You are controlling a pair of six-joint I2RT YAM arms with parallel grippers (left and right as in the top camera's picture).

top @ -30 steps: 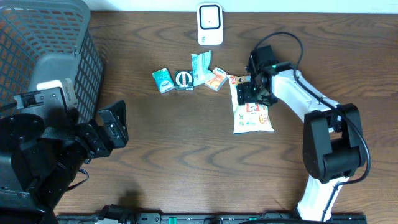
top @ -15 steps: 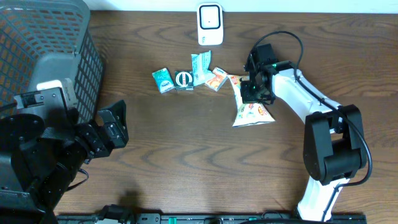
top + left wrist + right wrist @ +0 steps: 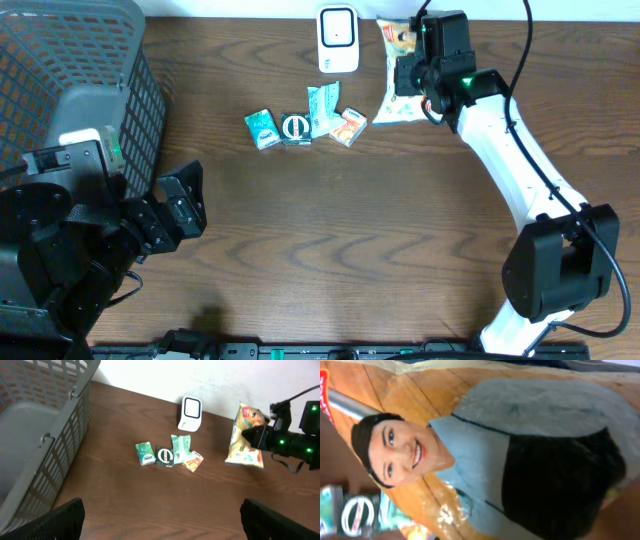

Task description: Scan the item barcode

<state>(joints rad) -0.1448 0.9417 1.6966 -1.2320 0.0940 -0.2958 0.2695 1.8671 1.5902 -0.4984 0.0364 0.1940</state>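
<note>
Snack bag (image 3: 400, 105), pinched in closed right gripper (image 3: 410, 74), sits near scanner (image 3: 338, 40); right wrist view shows mostly print.

A big grey basket (image 3: 145, 90) stands at the left end of a brown wood table (image 3: 330, 240). Four small packs lie in a row near the far side of the table. From the left, there is a blue-green pack (image 3: 261, 128), a dark pack (image 3: 296, 128) with a white ring, a tall light green pack (image 3: 323, 108) and an orange pack (image 3: 349, 127). They lie close together.
</note>
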